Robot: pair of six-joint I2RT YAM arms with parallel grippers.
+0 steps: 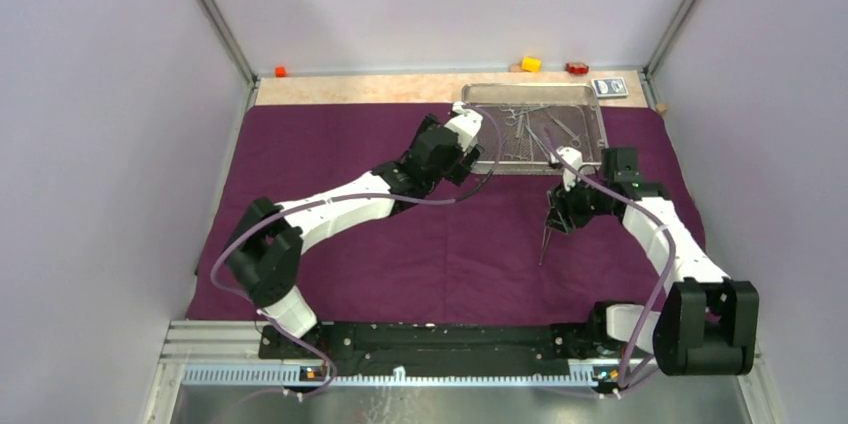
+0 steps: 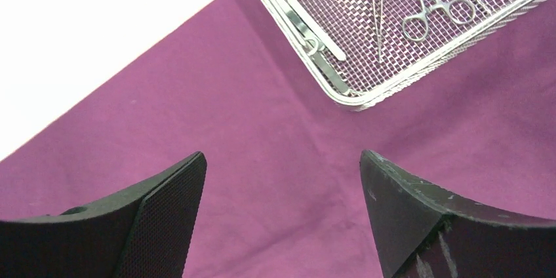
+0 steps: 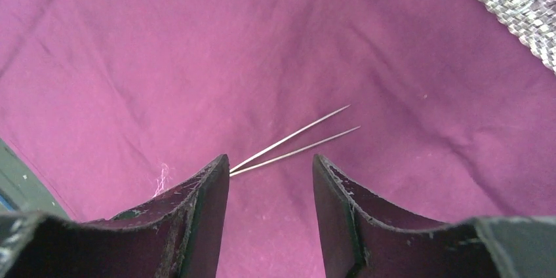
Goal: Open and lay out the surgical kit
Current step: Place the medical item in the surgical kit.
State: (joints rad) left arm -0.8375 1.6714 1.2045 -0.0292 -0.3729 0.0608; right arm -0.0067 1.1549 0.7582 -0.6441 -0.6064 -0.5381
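Observation:
The dark purple cloth wrap (image 1: 400, 244) lies spread flat over the table. On its far right part stands the wire-mesh steel tray (image 1: 478, 94), also in the left wrist view (image 2: 341, 94). It holds ring-handled clamps (image 2: 433, 12) and slim tweezers (image 2: 379, 16). My left gripper (image 1: 472, 162) (image 2: 282, 160) hovers over the cloth just short of the tray's near left corner, open and empty. Another pair of tweezers (image 3: 295, 140) (image 1: 545, 239) lies on the cloth in front of the tray. My right gripper (image 1: 557, 216) (image 3: 270, 160) stands open over its near end, which its left finger hides.
Behind the cloth runs a bare wooden strip (image 1: 350, 89). On the back ledge sit an orange block (image 1: 281, 71), a yellow block (image 1: 530, 64) and a red block (image 1: 577, 68). A blue-white card packet (image 1: 610, 87) lies beside the tray's far right corner.

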